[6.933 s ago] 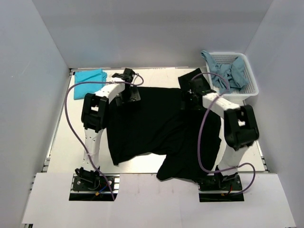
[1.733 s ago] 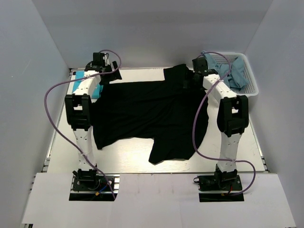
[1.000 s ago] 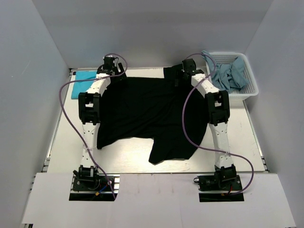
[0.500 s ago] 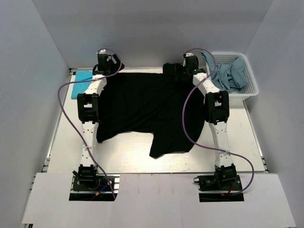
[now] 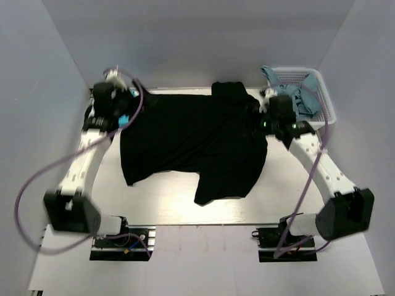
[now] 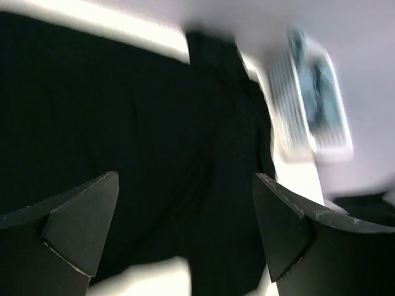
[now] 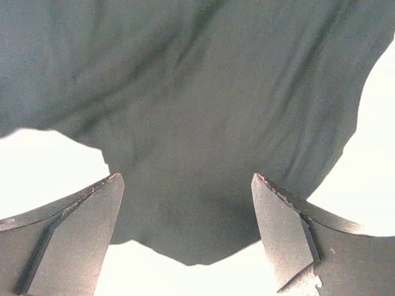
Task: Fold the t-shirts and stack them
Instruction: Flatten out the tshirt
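Across the middle of a white table [image 5: 162, 205], a large black cotton t-shirt [image 5: 185, 142] lies spread mostly flat, with one flap of cloth reaching toward the near edge. At its far left corner hangs the left two-finger gripper [image 6: 185, 185], fingers spread wide and holding nothing. Its wrist view is blurred and shows the black cloth below. A sliver of a teal t-shirt [image 5: 125, 118] peeks out from under that gripper. At the shirt's far right edge hangs the right two-finger gripper [image 7: 185, 179], its fingers also spread apart and empty, with wrinkled dark cloth and its curved edge beneath them. In the far right corner stands a white plastic mesh basket [image 5: 328, 103] with crumpled greyish-blue t-shirts [image 5: 305, 95] inside.
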Controlling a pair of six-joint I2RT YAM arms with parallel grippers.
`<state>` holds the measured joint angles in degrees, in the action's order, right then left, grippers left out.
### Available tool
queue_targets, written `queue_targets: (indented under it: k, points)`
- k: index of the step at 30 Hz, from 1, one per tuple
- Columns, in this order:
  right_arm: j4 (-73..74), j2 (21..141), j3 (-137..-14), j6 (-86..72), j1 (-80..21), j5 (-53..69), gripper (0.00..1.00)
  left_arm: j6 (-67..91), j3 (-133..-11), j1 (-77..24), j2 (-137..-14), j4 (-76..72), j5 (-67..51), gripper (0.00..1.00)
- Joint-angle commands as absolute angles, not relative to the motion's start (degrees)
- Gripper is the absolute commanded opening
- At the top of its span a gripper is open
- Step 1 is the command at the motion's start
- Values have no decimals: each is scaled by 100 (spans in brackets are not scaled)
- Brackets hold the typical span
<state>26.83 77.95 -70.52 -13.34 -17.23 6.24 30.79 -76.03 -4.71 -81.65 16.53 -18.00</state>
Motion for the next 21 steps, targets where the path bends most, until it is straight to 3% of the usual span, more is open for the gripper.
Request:
queue_targets:
  k: [1,7,16,21]
  points:
    - [3901,7473,-5544,-1784,-2055,887,90,3566,-5848,-527,-7175,2635,-2136,99]
    - [4087,6355,-3983,-2399,-2680,1441,90,3972,-4079,-527,-5347,3813,-2136,99]
    - [2541,7259,-3322,-2847,-3041,932,88,3973,-3823,-527,-4887,4368,-1995,99]
    - [2232,7839,-3576,-2786,-3076,791,69,3973,-3823,-527,-4826,4491,-1864,99]
